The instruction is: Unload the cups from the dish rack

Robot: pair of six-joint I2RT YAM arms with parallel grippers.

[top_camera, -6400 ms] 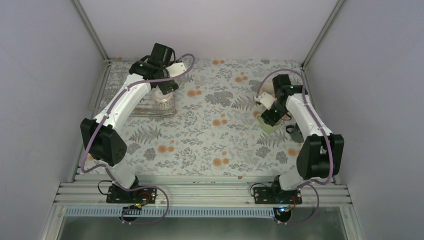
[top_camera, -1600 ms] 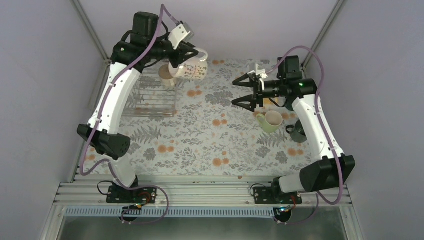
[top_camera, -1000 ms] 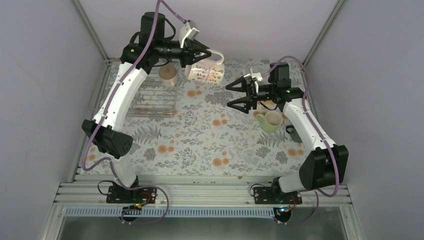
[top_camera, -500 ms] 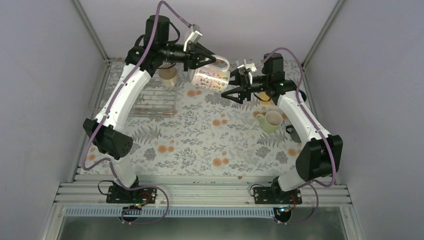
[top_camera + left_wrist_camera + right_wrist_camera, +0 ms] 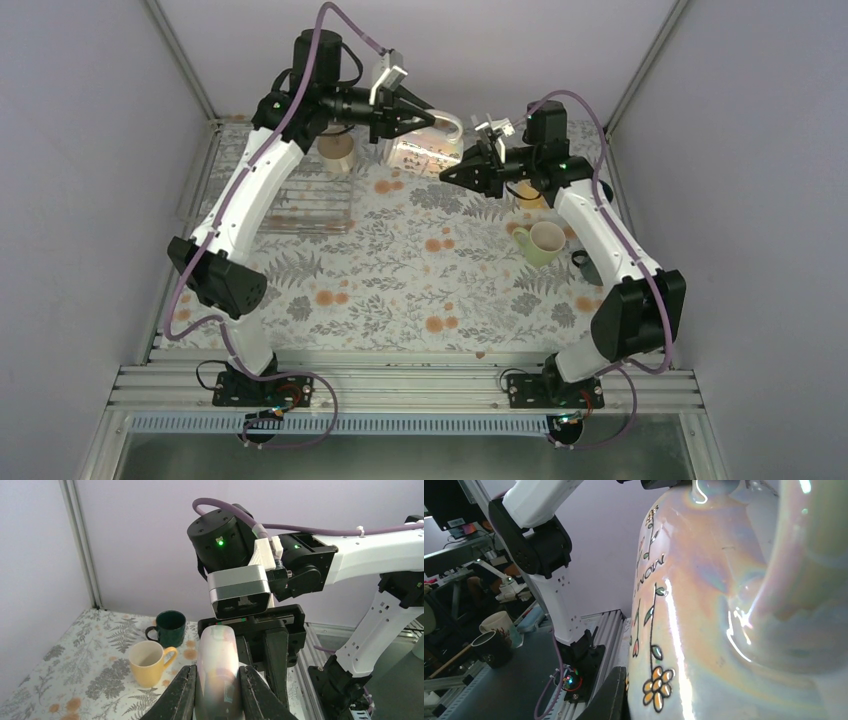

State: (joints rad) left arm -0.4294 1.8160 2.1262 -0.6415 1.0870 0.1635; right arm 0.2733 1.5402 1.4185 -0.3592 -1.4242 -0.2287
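Far centre blocked: we note the left gripper [image 5: 420, 122] and right gripper [image 5: 450, 172] meeting at the raised patterned mug [image 5: 420, 152], arms spanning both sides. Far left: dish rack [image 5: 300, 205] with cream mug [image 5: 338, 150]. Right side: pale green mug [image 5: 545, 240], dark green mug [image 5: 170, 625] and yellow mug [image 5: 147, 662] standing near one another. Passage open over the table [image 5: 400, 285], middle and near.

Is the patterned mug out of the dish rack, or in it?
Out. The patterned mug hangs in the air right of the dish rack, clamped between the fingers of the left gripper.
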